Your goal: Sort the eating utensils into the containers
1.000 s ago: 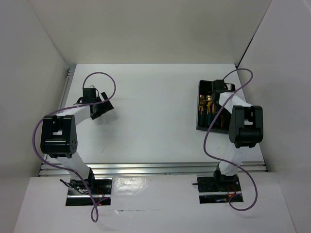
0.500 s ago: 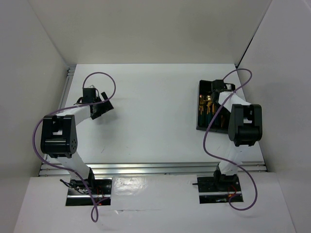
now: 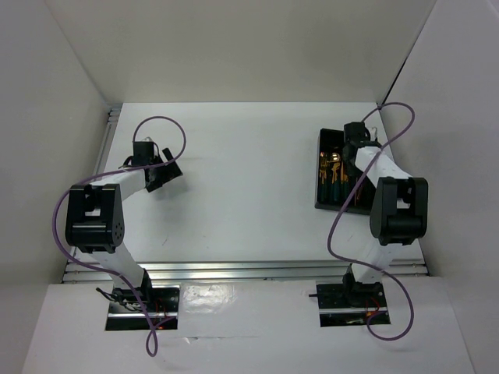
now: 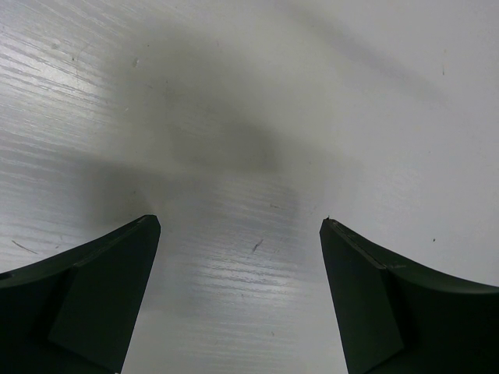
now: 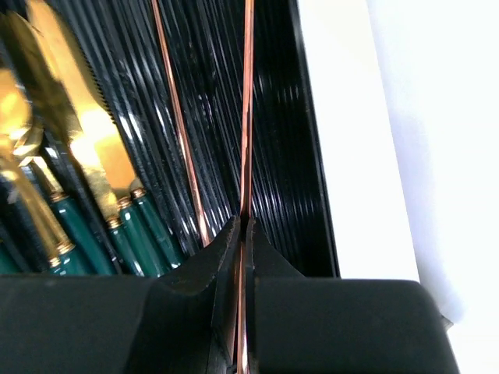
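White tabletop [image 3: 249, 179], walled on three sides by plain white panels, seen from above with two robot arms mounted at its near edge.

At the far right of the table lies a black tray [image 3: 324, 139], split lengthwise into narrow compartments. Gold and green utensils [image 3: 334, 175] show inside it. The right arm reaches over the tray, and the right gripper [image 3: 355, 137] hangs above its far end.

From the right wrist camera, the right gripper [image 5: 243, 226] is pinched tight on a thin copper-coloured stick [image 5: 248, 109]. The stick runs straight out from between the black fingers [image 5: 207, 269], above the ribbed floor of the tray's outermost compartment and close to the right wall [image 5: 308, 156]. Whether its far tip touches the floor cannot be told. A second stick [image 5: 178, 117] lies in the same compartment, just to the left and angled slightly away. One compartment further left lie gold knives [image 5: 78, 125], blades pointing away, with dark green handles [image 5: 148, 226] toward the camera. More gold pieces [image 5: 15, 132] sit at the left edge of that view, too cropped to identify.

The left arm rests over the left side of the table, well apart from the tray. The left gripper [image 3: 160, 173] hovers low over bare tabletop. Its wrist camera shows the left gripper [image 4: 240, 226] spread wide, with the two dark fingers [image 4: 101, 296] far apart and nothing between them.

A purple cable [image 3: 168, 121] loops along each arm.
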Robot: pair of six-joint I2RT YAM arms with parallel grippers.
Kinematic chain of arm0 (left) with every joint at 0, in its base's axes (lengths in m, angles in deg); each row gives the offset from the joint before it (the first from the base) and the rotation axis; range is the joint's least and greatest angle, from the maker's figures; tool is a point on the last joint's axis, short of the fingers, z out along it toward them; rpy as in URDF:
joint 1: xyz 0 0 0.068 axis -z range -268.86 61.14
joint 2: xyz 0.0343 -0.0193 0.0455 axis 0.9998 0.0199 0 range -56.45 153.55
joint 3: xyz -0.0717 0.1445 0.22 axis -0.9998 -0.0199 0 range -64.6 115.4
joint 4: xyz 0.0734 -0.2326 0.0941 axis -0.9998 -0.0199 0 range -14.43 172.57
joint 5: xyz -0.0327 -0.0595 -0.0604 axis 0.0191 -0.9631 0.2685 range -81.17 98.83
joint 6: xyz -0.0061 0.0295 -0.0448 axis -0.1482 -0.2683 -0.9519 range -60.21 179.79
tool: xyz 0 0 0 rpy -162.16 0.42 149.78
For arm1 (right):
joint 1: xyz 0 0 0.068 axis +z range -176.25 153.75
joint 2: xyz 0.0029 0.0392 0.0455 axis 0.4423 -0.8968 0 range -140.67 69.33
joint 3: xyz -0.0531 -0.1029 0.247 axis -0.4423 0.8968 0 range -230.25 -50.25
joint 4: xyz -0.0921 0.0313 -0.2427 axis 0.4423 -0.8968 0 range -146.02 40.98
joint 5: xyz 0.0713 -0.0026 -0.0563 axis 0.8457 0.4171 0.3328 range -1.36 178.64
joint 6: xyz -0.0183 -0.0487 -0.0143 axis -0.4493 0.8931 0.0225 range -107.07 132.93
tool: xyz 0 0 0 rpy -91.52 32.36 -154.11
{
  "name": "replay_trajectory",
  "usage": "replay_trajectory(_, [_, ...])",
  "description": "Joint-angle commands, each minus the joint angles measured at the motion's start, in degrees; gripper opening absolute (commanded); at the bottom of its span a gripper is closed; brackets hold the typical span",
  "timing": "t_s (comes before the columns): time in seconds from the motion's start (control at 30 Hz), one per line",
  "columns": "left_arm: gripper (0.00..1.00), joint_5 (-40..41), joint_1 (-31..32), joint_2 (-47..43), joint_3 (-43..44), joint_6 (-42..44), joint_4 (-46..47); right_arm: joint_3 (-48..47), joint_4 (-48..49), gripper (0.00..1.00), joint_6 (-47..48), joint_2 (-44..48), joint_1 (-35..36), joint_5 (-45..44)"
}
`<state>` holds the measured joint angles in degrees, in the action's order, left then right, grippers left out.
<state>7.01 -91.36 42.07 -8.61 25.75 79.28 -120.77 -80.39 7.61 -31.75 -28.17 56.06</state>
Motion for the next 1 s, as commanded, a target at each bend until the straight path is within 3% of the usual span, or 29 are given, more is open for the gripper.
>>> replay_trajectory(0.0, [0.99,-0.6,-0.3,0.6,1.4,0.8,1.4,-2.2,-0.4,0.08,-0.5,5.4,-0.3,0.7])
replay_trajectory(0.43, [0.99,-0.1,-0.3,0.6,1.9,0.8,0.9,1.4,5.6,0.08,4.8,7.6,-0.3,13.3])
replay_trajectory(0.97, [0.99,-0.1,-0.3,0.6,1.9,0.8,0.9,-0.9,-0.5,0.08,4.8,-3.3,-0.3,6.3])
